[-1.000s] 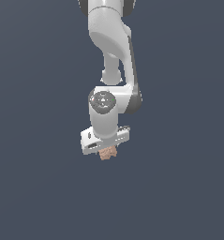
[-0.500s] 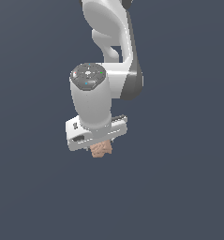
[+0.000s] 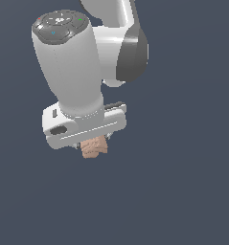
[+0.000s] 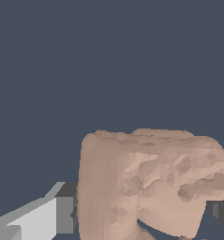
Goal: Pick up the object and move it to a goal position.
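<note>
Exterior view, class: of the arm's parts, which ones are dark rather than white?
The joint cover on the exterior view's right, above the claw holding the pinkish lump, and the round cap on top of the arm; the rest is white.

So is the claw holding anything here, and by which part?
Yes: the claw grips the pinkish-tan lump by its upper part, a finger on its side; the lower part hangs free.

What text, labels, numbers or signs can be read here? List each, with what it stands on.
None: no readable words, numbers or logos in either view.
The arm's top cap carries only small coloured dots, no letters.
The gripper and the pinkish object it holds are unmarked.
</note>
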Controlling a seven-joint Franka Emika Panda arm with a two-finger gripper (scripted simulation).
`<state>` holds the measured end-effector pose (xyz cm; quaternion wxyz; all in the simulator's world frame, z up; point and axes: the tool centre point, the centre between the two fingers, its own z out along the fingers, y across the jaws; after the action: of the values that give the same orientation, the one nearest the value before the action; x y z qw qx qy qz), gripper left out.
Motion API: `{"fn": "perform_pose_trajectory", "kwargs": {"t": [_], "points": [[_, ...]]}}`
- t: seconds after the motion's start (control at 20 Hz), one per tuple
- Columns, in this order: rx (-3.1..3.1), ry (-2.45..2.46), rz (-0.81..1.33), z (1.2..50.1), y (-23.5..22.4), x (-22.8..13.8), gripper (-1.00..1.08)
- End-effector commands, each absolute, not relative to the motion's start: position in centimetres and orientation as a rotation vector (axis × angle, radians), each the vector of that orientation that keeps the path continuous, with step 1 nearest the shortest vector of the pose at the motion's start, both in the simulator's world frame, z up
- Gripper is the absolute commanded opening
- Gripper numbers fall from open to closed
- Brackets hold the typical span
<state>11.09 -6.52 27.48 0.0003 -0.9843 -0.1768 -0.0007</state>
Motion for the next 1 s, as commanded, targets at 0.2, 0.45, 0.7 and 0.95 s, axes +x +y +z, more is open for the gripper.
{"fn": "perform_pose_trajectory", "kwargs": {"t": [0.2,0.45,0.7,0.95], "points": [[-3.091,-0.556,-0.001,31.2,-7.4,12.2,-1.0],[-3.092,-0.555,0.0,33.4,-8.0,12.9,-1.0],[-3.092,-0.555,0.0,35.0,-8.4,13.5,-1.0],[-3.092,-0.555,0.0,36.1,-8.7,13.9,-1.0]]}}
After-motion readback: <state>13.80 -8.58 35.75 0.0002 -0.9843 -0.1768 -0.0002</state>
